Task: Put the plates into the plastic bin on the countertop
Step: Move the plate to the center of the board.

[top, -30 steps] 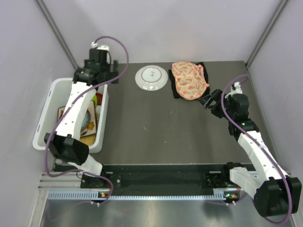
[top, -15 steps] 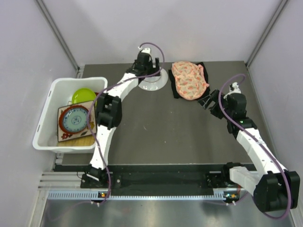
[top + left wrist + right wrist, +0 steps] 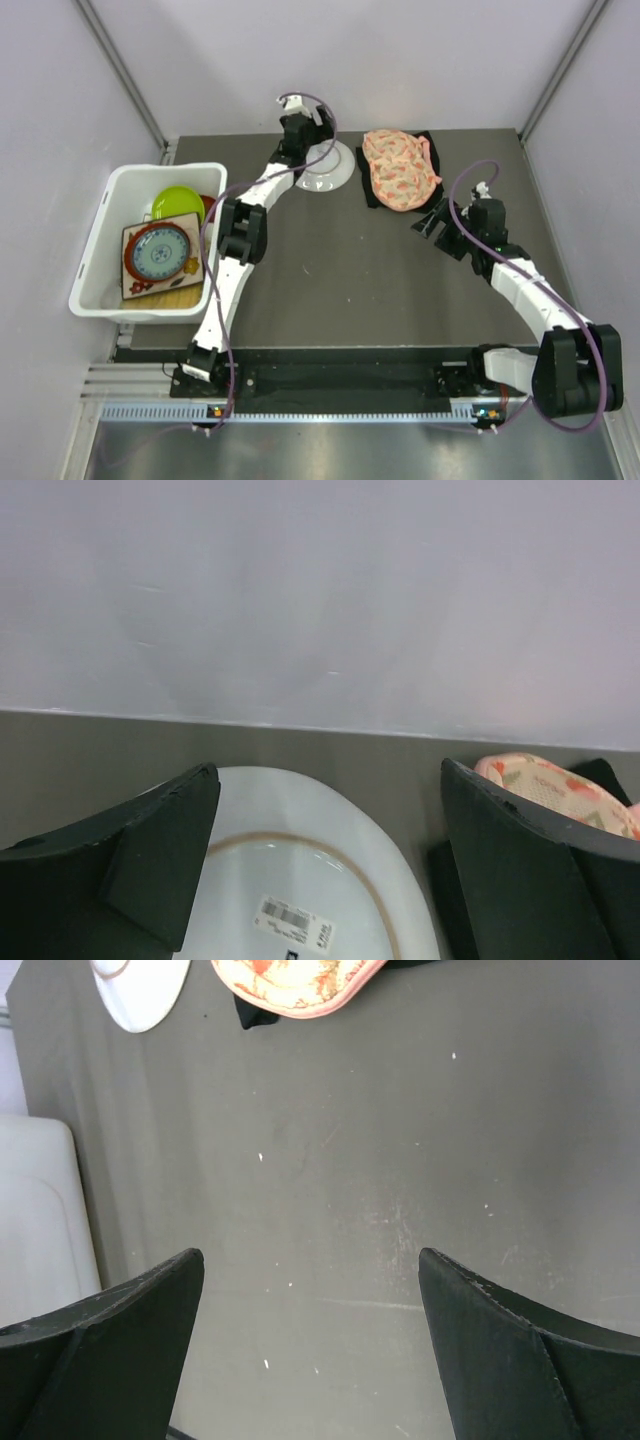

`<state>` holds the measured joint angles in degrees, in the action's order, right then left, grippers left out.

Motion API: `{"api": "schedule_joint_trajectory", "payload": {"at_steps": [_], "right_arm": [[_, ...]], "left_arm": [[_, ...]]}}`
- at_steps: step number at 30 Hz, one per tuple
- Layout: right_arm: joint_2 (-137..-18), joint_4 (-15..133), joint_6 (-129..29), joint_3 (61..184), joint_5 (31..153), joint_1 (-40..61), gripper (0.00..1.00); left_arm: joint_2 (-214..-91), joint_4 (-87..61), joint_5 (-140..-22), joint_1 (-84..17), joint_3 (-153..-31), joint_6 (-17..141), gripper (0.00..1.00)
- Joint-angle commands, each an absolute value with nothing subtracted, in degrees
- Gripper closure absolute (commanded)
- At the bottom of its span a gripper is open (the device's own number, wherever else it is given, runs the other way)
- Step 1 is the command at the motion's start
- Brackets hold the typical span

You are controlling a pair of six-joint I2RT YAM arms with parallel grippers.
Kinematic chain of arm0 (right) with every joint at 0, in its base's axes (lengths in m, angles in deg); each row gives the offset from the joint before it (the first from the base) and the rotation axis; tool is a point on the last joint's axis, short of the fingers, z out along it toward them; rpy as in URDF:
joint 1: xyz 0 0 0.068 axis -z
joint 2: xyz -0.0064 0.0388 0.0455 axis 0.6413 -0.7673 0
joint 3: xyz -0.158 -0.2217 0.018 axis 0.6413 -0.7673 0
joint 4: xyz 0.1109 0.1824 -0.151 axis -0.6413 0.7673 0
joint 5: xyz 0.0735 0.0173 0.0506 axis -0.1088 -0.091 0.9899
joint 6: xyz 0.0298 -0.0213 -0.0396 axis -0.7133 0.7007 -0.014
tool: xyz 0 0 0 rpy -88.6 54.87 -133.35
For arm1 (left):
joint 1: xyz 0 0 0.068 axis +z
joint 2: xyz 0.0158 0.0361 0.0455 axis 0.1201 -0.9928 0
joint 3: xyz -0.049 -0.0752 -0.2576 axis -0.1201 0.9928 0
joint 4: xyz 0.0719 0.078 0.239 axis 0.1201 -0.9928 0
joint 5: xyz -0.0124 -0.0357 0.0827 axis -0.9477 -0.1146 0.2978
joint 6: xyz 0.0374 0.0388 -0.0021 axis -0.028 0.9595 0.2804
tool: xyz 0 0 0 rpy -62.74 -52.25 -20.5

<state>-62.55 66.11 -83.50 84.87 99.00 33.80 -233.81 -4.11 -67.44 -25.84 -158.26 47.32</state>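
Observation:
A white round plate (image 3: 332, 168) lies upside down at the back of the countertop (image 3: 330, 270), with a barcode sticker on it in the left wrist view (image 3: 300, 880). My left gripper (image 3: 308, 152) is open just above its far-left rim, a finger on each side (image 3: 328, 780). The white plastic bin (image 3: 100, 235) at the left holds a lime plate (image 3: 178, 203), a red plate edge (image 3: 207, 207) and a square floral plate (image 3: 158, 252). My right gripper (image 3: 432, 220) is open and empty over bare countertop (image 3: 310, 1290).
A pink floral fabric piece (image 3: 400, 170) lies on a black cloth (image 3: 372, 198) just right of the white plate; both show in the left wrist view (image 3: 545, 785) and the right wrist view (image 3: 290, 980). Pale walls close the back and sides.
My left arm swung from the bin's far corner across to the white plate and now sits slightly farther back. My right gripper moved a little lower.

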Motion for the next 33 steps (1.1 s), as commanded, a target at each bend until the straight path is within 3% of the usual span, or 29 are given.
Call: {"api": "schedule_joint_trajectory", "payload": {"at_steps": [1,12,18,33], "right_arm": [[-62.01,64.14,-83.75,85.65,100.76,34.35,0.12],[-53.84,68.18,-83.58,84.43,98.91,34.35,0.12],[-50.32,70.56,-82.96,82.93,97.51,34.35,0.12],[-49.7,72.14,-80.23,80.03,95.14,33.12,0.12]], "left_arm": [[-238.3,-2.0,-70.19,-23.86,-162.11,41.37,0.07],[-236.72,-14.84,-84.68,-21.75,-161.14,36.53,0.18],[-230.84,-20.29,-94.27,-22.1,-151.31,40.12,0.23],[-213.36,-32.69,-103.15,-26.49,-125.84,56.13,0.24]]}}
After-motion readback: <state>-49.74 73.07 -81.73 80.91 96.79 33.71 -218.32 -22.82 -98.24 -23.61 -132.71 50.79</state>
